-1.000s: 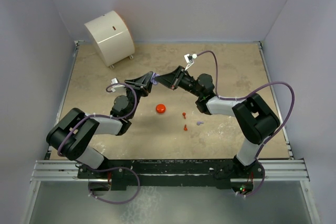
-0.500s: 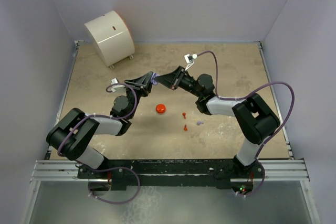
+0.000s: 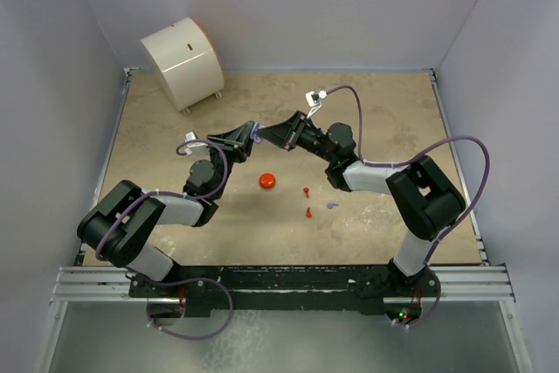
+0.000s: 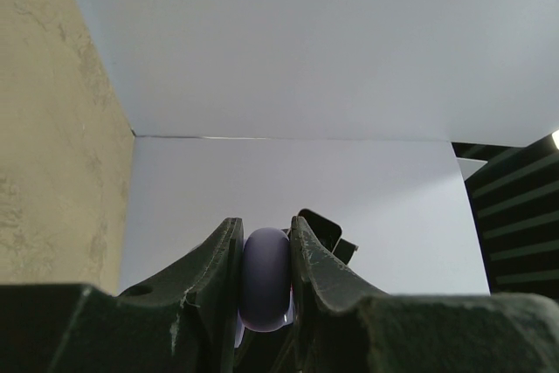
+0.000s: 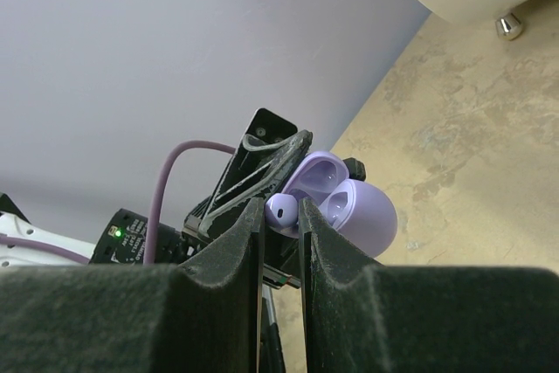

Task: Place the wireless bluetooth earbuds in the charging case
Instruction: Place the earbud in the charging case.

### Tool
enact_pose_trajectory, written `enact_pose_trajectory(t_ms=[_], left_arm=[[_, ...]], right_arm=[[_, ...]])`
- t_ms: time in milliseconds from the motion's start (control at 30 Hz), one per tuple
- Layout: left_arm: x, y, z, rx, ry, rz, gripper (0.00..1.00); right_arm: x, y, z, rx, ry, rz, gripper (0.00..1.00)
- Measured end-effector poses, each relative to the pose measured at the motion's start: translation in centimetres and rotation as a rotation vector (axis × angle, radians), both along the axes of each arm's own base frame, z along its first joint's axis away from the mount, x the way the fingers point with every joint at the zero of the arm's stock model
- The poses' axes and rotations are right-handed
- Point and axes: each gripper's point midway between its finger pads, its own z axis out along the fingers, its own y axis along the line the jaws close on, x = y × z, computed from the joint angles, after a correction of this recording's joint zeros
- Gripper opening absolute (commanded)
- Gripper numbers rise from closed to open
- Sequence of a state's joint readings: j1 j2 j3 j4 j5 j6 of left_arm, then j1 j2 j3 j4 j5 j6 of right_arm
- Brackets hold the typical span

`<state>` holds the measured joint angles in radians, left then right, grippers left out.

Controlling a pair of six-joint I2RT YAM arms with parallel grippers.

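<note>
Lilac earbud (image 5: 280,211) sits clamped in right jaws; left jaws clamp the open lilac case (image 5: 362,216).

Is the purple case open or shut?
Open: right wrist view shows the case hinged apart, lid raised, hollow inside exposed.

- Left arm (image 3: 166,207) and right arm (image 3: 410,185) are both bent at the elbow and lean inward, so the wrists meet nearly tip to tip.
- Left gripper (image 4: 266,242): jaws squeezed close, clamped on the lilac case (image 4: 265,290).
- Right gripper (image 5: 279,207): jaws narrow too, pinching a lilac earbud (image 5: 280,213) right at the fingertips.
</note>
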<state>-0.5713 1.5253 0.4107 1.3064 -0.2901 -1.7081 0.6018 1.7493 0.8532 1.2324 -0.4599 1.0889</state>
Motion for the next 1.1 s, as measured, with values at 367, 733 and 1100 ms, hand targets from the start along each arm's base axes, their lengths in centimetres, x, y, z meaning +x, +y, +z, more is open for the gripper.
enact_pose_trajectory(t_ms=[367,733,1100], left_arm=[[-0.2,0.4,-0.8,0.015,0.030,0.013,0.00],[-0.3,0.9,-3.5,0.058,0.103,0.033,0.00],[-0.3,1.3,-5.4,0.085,0.165,0.049,0.00]], right_arm=[[0.2,0.1,-0.9,-0.018,0.026,-0.002,0.21],[0.4,0.7,-3.6,-0.046,0.070,0.010,0.22],[0.4,1.0,-5.5,-0.046,0.105,0.036,0.23]])
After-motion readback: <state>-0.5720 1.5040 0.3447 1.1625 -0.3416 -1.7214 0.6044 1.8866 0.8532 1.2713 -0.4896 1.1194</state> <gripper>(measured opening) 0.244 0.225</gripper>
